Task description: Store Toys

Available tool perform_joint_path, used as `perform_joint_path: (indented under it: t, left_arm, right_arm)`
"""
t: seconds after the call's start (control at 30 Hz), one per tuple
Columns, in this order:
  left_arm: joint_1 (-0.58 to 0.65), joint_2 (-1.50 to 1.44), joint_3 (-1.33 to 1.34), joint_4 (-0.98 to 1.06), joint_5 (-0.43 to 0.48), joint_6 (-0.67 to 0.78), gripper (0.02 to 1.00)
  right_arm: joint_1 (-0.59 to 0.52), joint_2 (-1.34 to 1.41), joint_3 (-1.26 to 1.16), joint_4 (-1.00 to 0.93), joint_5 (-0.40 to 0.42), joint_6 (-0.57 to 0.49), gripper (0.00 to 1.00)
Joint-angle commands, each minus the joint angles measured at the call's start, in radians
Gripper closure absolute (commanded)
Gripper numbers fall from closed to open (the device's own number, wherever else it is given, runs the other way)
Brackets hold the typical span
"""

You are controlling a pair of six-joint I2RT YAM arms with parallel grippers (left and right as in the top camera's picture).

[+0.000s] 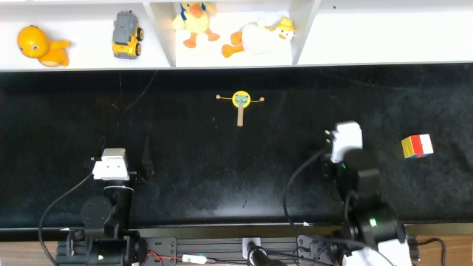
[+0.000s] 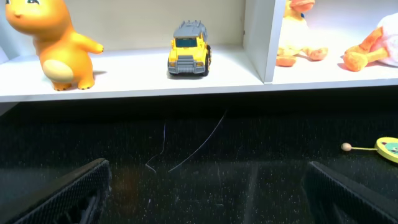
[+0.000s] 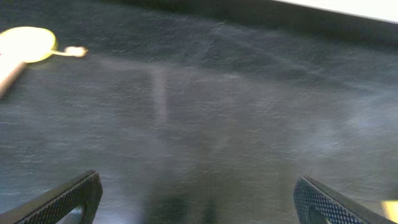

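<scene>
Left gripper (image 2: 205,190) fingers apart, empty, over worktop (image 1: 185,170) front-left. Right gripper (image 3: 198,196) fingers apart, empty, front-right. Rattle drum (image 1: 241,101) on worktop mid-back. Colour cube (image 1: 417,146) near right edge. Orange figure (image 2: 59,43), yellow truck (image 2: 189,48), plush duck (image 1: 196,21) and white plush duck (image 1: 259,38) sit in shelf (image 1: 369,37) along back edge.

I have open black tabletop (image 1: 222,170) across the whole near half. Blocking the rest: the rattle drum (image 1: 241,99) near the far edge's middle and the colour cube (image 1: 417,146) by the right edge. Beyond, shelf dividers (image 1: 162,29) and stored toys (image 1: 127,35) crowd the bays (image 1: 89,63).
</scene>
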Motion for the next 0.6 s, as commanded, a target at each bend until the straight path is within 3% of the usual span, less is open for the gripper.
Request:
perform_joint_path:
  t: [0.03,0.17,0.37,0.6]
  left_arm:
    - [-0.009,-0.011,0.000,-0.003,0.016,-0.004,0.020]
    - [-0.009,-0.011,0.000,-0.003,0.016,-0.004,0.020]
    - [-0.009,-0.011,0.000,-0.003,0.016,-0.004,0.023]
    - [-0.009,-0.011,0.000,-0.003,0.016,-0.004,0.020]
  right_arm:
    - [0.179,0.293,0.176,-0.032,-0.038,0.445,0.005]
    - [0.293,0.531,0.305,-0.031,-0.034,0.558,0.005]
    - [0.433,0.868,0.522,-0.018,-0.034,0.570,0.003]
    - [0.500,1.124,0.703,-0.017,0.053,0.635,0.003]
